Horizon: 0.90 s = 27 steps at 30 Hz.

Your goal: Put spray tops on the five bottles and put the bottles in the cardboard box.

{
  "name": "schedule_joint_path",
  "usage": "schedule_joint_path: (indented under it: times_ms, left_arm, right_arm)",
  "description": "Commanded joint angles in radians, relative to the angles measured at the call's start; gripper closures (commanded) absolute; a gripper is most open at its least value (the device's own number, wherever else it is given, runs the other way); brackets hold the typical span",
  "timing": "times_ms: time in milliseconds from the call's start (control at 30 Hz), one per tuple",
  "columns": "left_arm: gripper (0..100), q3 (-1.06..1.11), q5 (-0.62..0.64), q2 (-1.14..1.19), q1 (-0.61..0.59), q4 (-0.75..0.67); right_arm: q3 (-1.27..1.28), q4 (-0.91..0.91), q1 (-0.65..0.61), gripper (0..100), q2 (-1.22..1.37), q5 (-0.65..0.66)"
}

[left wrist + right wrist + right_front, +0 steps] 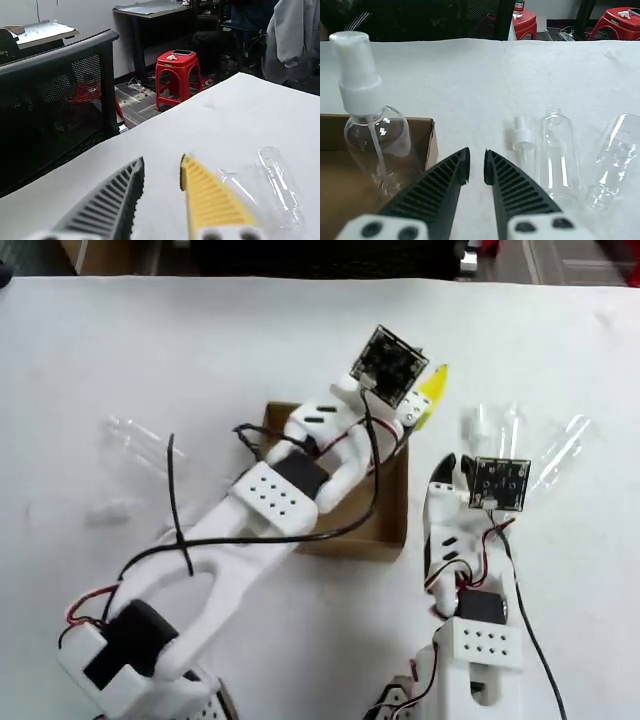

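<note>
The left gripper [161, 169] is being held released, with nothing lying between its grey and yellow fingers. The right gripper [476, 161] is being kept narrowly parted and empty. Beside it, a capped bottle [375, 145] is being contained in the cardboard box [332, 150]. A loose spray top [522, 137] and two bottles [560, 155] are lying on the table [470, 80].

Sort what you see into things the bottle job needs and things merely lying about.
Needed: clear plastic bottle with white spray top, in brown cardboard box; loose white spray top; uncapped clear bottle; second uncapped bottle.
Lying about: red plastic stool; black mesh panel.
</note>
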Motion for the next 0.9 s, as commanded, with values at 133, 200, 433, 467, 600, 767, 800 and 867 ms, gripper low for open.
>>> schedule_joint_path:
  times_ms: [133, 200, 433, 467, 600, 767, 800, 867]
  left_arm:
    - [93, -0.003, -0.006, -0.303, -0.004, 0.150]
    - [94, -0.003, -0.006, -0.410, -0.005, 0.258]
    - [96, -0.014, -0.226, -0.785, -0.068, 0.713]
    - [96, -0.012, -0.278, -0.828, -0.088, 0.769]
    - [96, -0.014, -0.382, -0.923, -0.222, 0.953]
    - [96, -0.012, -0.384, -0.937, -0.440, 1.108]
    - [96, -0.006, -0.387, -0.937, -0.466, 1.132]
    - [96, -0.006, -0.388, -0.920, -0.503, 1.192]
  right_arm:
    - [-0.017, -0.027, 0.005, 96.0, -0.007, 0.015]
    - [-0.017, -0.027, 0.005, 96.0, -0.007, 0.015]
    - [-0.017, -0.027, 0.008, 96.0, -0.007, 0.014]
    - [-0.015, -0.027, 0.008, 96.0, -0.007, 0.014]
    - [-0.015, -0.027, 0.008, 96.0, -0.007, 0.014]
    - [-0.014, -0.025, 0.005, 96.0, -0.007, 0.011]
    - [-0.014, -0.025, 0.005, 96.0, -0.007, 0.011]
    - [-0.012, -0.025, 0.005, 96.0, -0.007, 0.011]
